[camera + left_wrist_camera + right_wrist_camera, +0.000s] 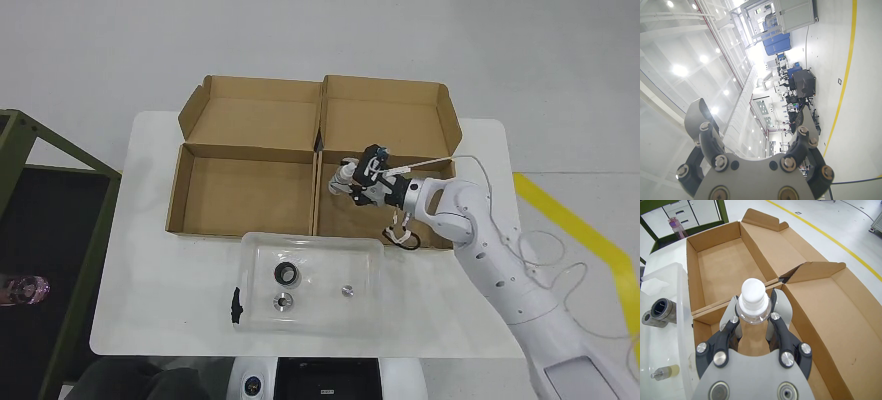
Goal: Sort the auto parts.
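— Top view?
— Item: right gripper [352, 185] holding white-capped part [338, 180] over right cardboard box [350, 215], beside clear tray [260, 250].
— Left wrist?
— Item: left gripper [752, 106], fingers spread wide, empty.
— Right wrist?
— Jaws clamped on part's body, seemingly clear glass.
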